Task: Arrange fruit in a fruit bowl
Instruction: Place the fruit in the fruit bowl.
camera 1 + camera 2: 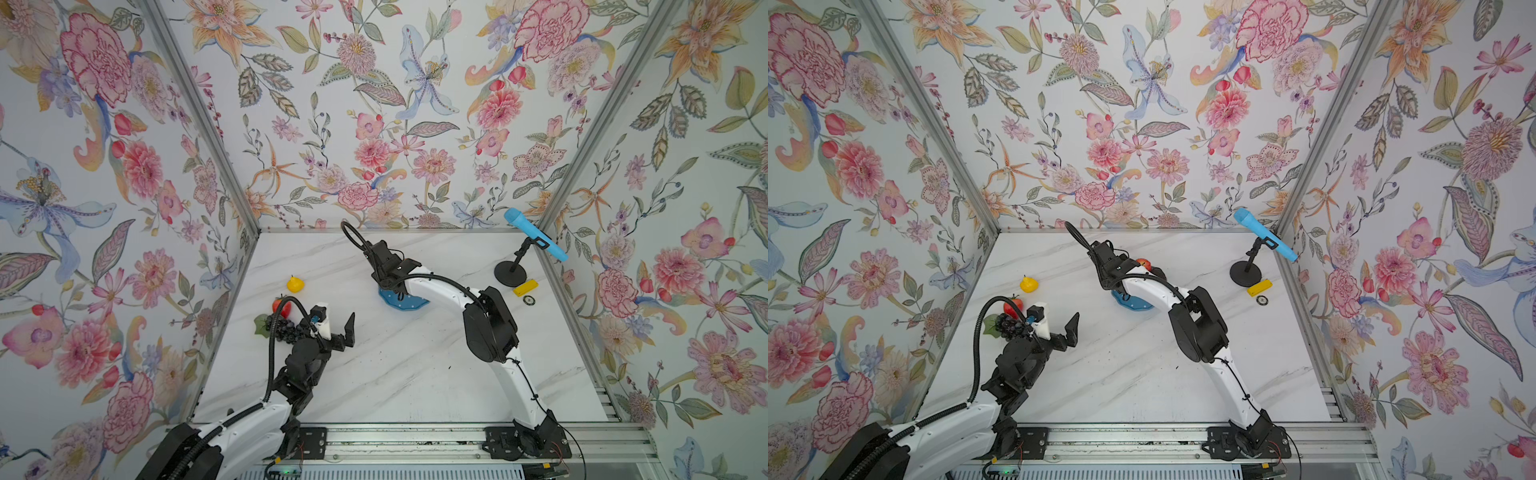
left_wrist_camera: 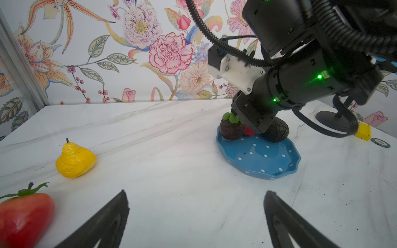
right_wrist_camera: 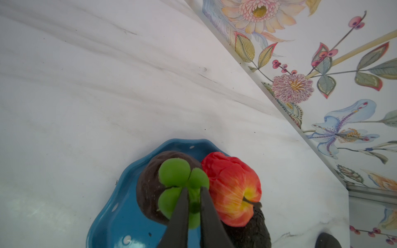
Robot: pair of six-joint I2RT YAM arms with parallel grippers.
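Green leaves of the dark fruit (image 3: pixel 148 189) sit pinched in the right claw (image 3: pixel 194 191), inside the blue bowl (image 3: pixel 111 223), against the apple (image 3: pixel 232 189). Lifting before letting go could drag it out or roll the apple off. The left claw (image 2: pixel 196 191) hangs wide open, empty.

Seen in a top view: my left fingers (image 1: pixel 350 326) stand spread wide above the table (image 1: pixel 415 374), empty; just beside them lies a dark grape bunch (image 1: pixel 286 329) with green leaf (image 1: pixel 261 325), a red fruit (image 1: pixel 281 306) close behind it, a yellow fruit (image 1: pixel 295 284) farther back; my right arm (image 1: pixel 440 289) covers most of the blue fruit bowl (image 1: pixel 406 302); by the right wall stand a blue microphone (image 1: pixel 536 235) on a black round base (image 1: pixel 510 274), a yellow block (image 1: pixel 525 287) and a small disc (image 1: pixel 528 300).
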